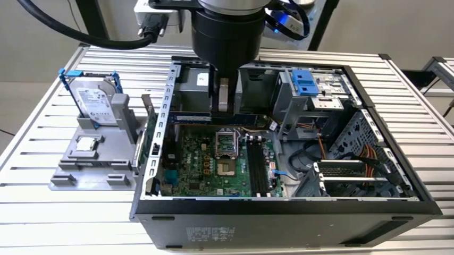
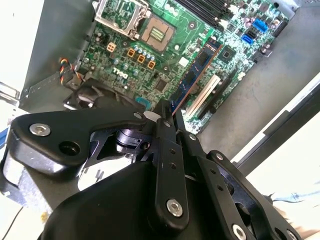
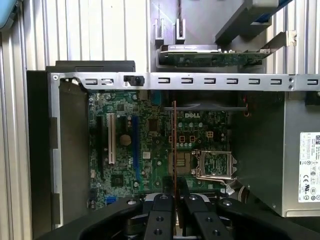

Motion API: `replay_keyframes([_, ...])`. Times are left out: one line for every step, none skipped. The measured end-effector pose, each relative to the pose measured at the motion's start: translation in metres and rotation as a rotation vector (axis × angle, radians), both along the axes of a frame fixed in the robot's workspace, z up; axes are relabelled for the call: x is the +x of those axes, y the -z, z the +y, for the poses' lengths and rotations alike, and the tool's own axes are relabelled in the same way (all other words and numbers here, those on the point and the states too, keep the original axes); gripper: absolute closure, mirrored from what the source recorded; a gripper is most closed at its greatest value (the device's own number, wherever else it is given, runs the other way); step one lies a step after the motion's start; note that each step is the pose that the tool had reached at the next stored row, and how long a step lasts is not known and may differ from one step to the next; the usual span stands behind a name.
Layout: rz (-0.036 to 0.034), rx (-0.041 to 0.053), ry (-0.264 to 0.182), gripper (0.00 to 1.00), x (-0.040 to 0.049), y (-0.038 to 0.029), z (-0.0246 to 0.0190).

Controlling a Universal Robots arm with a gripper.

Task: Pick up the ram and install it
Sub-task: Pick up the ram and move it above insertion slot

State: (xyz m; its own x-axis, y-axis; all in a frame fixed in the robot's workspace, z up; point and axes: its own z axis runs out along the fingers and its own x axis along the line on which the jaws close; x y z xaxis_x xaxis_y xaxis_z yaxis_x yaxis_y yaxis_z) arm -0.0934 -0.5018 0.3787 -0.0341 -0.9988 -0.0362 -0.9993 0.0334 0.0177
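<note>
Arm: reaching down into the open case [image 1: 284, 212], near its far edge.
Fingers [image 1: 225, 96]: pressed onto the ram from both faces, pinching it near mid-length; the same grip seen in both wrist views [image 3: 161, 216] [image 2: 165, 145].
Ram [image 1: 191, 117]: held level and on edge above the motherboard [image 1: 206, 164], over its far edge by the socket [image 1: 227, 142]; seen edge-on in the first wrist view [image 3: 173, 145] and lengthwise in the second wrist view [image 2: 197, 75].
Slots [image 1: 257, 167]: black, just beside the socket towards the exterior view's right; ram crosswise to them and not seated.
Case: on its side on the bench [image 1: 42, 212], side panel off.
Holder [image 1: 92, 164]: grey, at the bench edge on the exterior view's left, just beside the case.
Drive [image 1: 95, 101]: upright in the holder, blue rails.
</note>
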Motion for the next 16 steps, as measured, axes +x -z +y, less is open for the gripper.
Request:
replay_keyframes([0.0, 0.0, 0.0, 1.0, 0.0011, 0.0, 0.0])
replay_keyframes([0.0, -0.0001, 0.0, 1.0, 0.0022, 0.0, 0.0])
replay_keyframes([0.0001, -0.0001, 0.0, 1.0, 0.0033, -0.0001, 0.0])
replay_keyframes([0.0001, -0.0001, 0.0, 1.0, 0.0045, -0.0001, 0.0])
replay_keyframes([0.0, -0.0001, 0.0, 1.0, 0.0057, 0.0, 0.0])
replay_keyframes([0.0, 0.0, 0.0, 1.0, 0.0068, 0.0, 0.0])
replay_keyframes([0.0, 0.0, 0.0, 1.0, 0.008, 0.0, 0.0])
replay_keyframes([0.0001, -0.0001, 0.0, 1.0, 0.0091, 0.0, 0.0])
replay_keyframes([0.0001, 0.0, 0.0, 1.0, 0.0104, 0.0, 0.0])
replay_keyframes([0.0, 0.0, 0.0, 1.0, 0.0116, 0.0, 0.0])
replay_keyframes([0.0, 0.0, 0.0, 1.0, 0.0127, 0.0, 0.0])
replay_keyframes([0.0, 0.0, 0.0, 1.0, 0.0139, 0.0, 0.0])
replay_keyframes([0.0, -0.0001, 0.0, 1.0, 0.0149, 0.0, 0.0])
replay_keyframes([0.0, 0.0001, 0.0, 1.0, 0.0161, 0.0, 0.0])
replay_keyframes([0.0, 0.0, 0.0, 1.0, 0.0173, 0.0, 0.0])
replay_keyframes([0.0, 0.0, 0.0, 1.0, 0.0184, 0.0, 0.0])
